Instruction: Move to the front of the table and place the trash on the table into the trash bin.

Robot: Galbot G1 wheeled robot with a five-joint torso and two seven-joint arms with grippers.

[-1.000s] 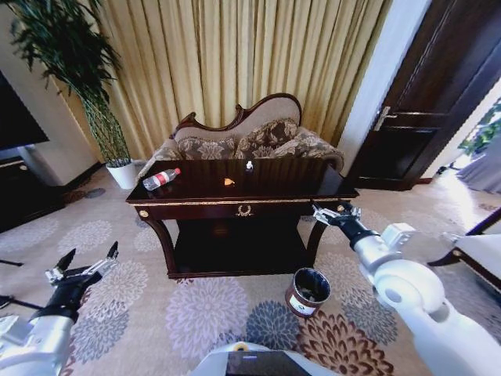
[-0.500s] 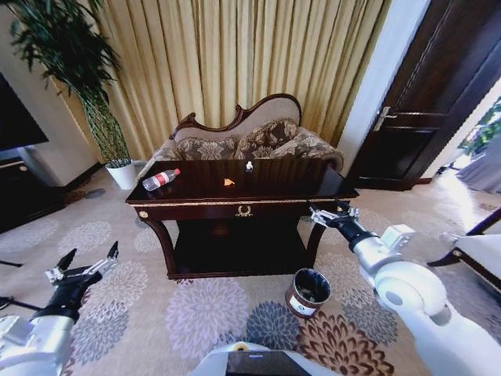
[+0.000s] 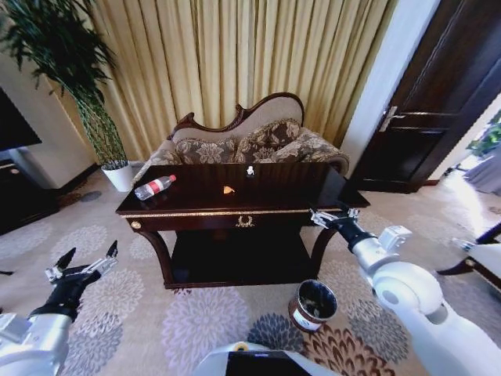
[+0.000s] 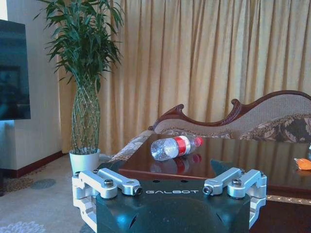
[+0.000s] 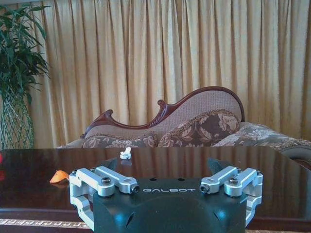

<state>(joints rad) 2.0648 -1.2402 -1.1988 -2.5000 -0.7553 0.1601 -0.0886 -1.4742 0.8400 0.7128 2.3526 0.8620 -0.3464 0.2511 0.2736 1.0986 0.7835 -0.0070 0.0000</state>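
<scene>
Compared with the earlier head frames, the whole scene is sitting larger and lower, so the camera is advancing with the base rather than any item shifting on the dark glossy wooden console table (image 3: 235, 205). Lying on its side toward 10 o'clock on the tabletop is the clear plastic bottle with red label and red cap (image 3: 154, 186); the tiny orange scrap (image 3: 228, 189) is resting near centre, and the tiny white piece (image 3: 250, 170) is sitting at 12 o'clock by the back edge. On the carpet at 4 o'clock of the table is standing the small round dark-brown bin (image 3: 313, 304). Left gripper (image 3: 81, 266) is hovering low at 8 o'clock, fingers spread wide; right gripper (image 3: 335, 218) is hanging just beside the table's right front corner, fingers likewise parted. Judged light, smooth and crushable, the bottle is best gripped across its labelled middle; both scraps look flimsy, needing a fingertip pinch.
</scene>
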